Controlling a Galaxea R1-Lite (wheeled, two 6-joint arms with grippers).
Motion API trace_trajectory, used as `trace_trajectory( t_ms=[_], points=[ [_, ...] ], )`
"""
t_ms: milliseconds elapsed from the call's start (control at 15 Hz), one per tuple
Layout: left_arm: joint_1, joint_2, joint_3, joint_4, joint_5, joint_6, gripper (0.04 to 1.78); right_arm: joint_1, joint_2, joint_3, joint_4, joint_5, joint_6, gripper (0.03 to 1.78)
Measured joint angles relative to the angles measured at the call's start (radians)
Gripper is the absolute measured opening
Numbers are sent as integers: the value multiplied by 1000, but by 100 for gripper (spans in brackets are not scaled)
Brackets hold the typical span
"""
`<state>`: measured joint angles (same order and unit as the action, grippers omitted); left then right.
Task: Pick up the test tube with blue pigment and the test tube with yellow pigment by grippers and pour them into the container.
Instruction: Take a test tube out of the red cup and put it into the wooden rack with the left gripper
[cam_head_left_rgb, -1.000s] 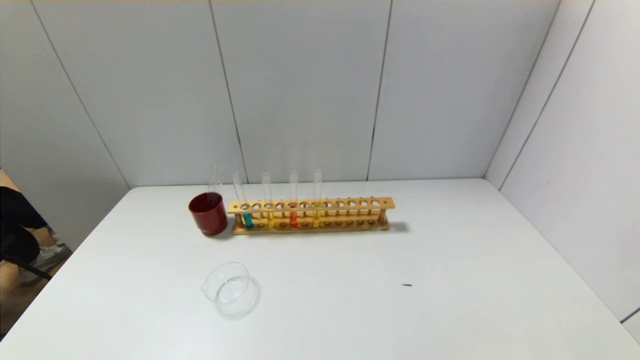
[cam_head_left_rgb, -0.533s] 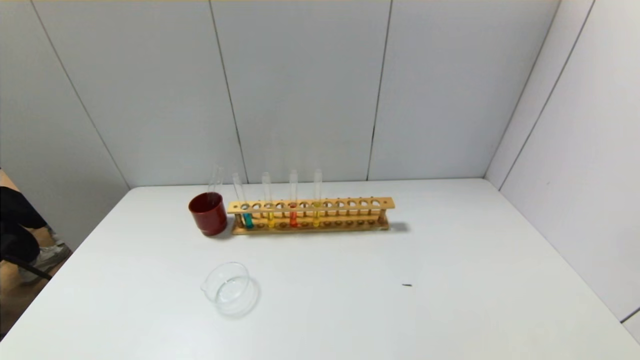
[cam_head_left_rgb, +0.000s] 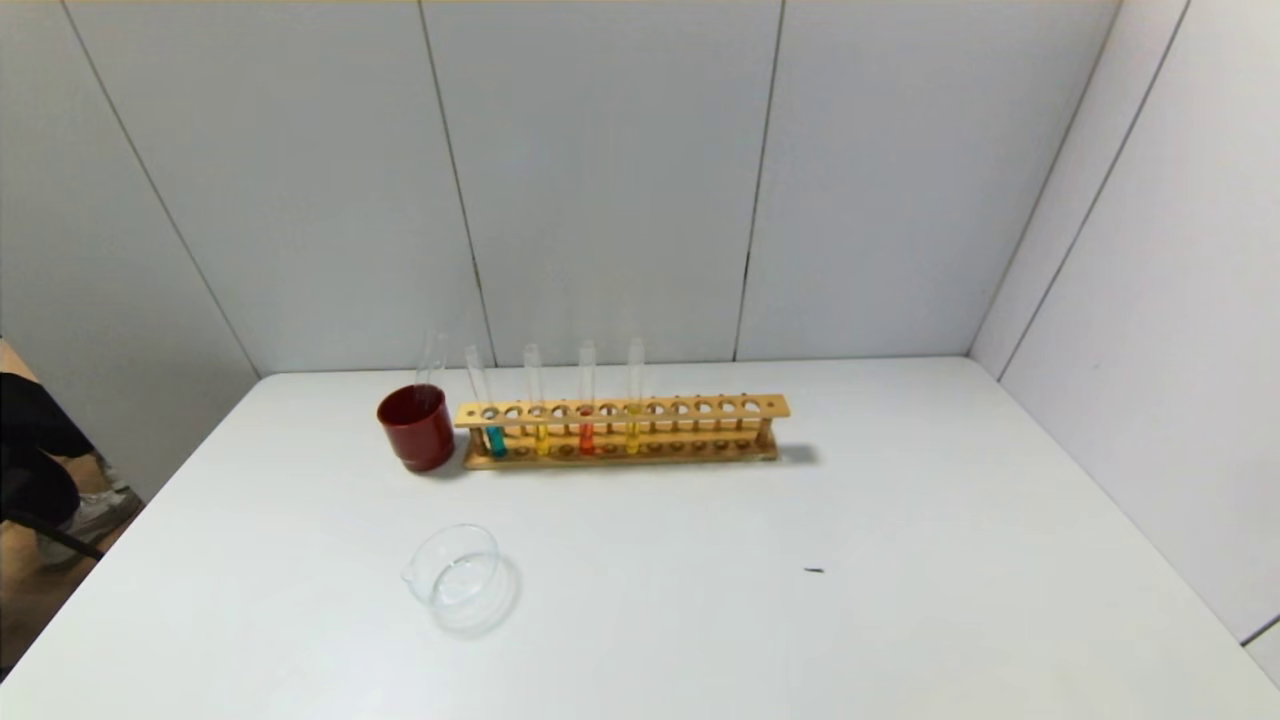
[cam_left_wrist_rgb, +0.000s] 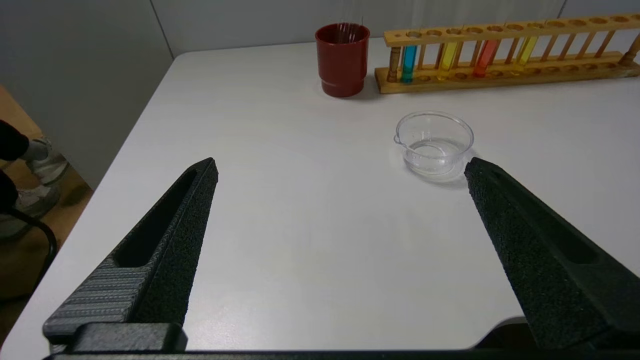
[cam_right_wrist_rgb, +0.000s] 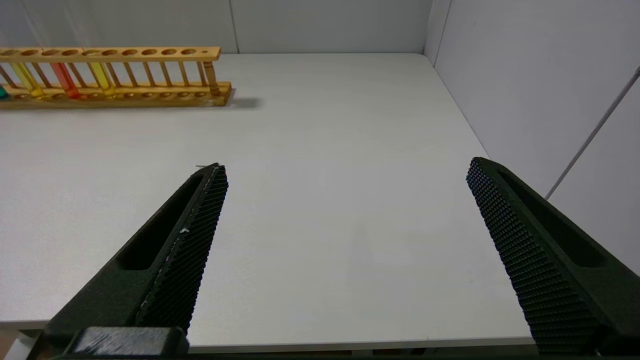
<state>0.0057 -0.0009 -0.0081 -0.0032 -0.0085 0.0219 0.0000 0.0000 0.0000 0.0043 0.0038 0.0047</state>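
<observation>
The test tube with blue pigment (cam_head_left_rgb: 494, 438) stands in the left end of a wooden rack (cam_head_left_rgb: 700, 408), also seen in the left wrist view (cam_left_wrist_rgb: 408, 62). Two test tubes with yellow pigment (cam_head_left_rgb: 541, 438) (cam_head_left_rgb: 632, 436) stand in the rack either side of an orange-red tube (cam_head_left_rgb: 586, 436). The clear glass container (cam_head_left_rgb: 458, 577) sits on the table in front of the rack, and shows in the left wrist view (cam_left_wrist_rgb: 434, 144). My left gripper (cam_left_wrist_rgb: 341, 167) is open and empty over the table's near left part. My right gripper (cam_right_wrist_rgb: 345, 167) is open and empty over the near right part. Neither gripper shows in the head view.
A dark red cup (cam_head_left_rgb: 417, 427) holding an empty tube stands left of the rack. The white table (cam_head_left_rgb: 900, 620) meets grey walls behind and to the right. A small dark speck (cam_head_left_rgb: 814, 570) lies right of centre. A chair and a person's shoes (cam_head_left_rgb: 85, 515) are past the left edge.
</observation>
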Motion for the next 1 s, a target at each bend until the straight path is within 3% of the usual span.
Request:
trace_trajectory(
  t_ms=[200,533,800,1000],
  points=[
    [-2,0,-110,15,-30,-1,174,0,0,0,0,0,0,175],
    [-3,115,-431,253,-181,4,174,0,0,0,0,0,0,175],
    [-4,436,-598,206,-247,3,174,0,0,0,0,0,0,175],
    [-4,724,-679,86,-291,1,174,0,0,0,0,0,0,175]
  ],
)
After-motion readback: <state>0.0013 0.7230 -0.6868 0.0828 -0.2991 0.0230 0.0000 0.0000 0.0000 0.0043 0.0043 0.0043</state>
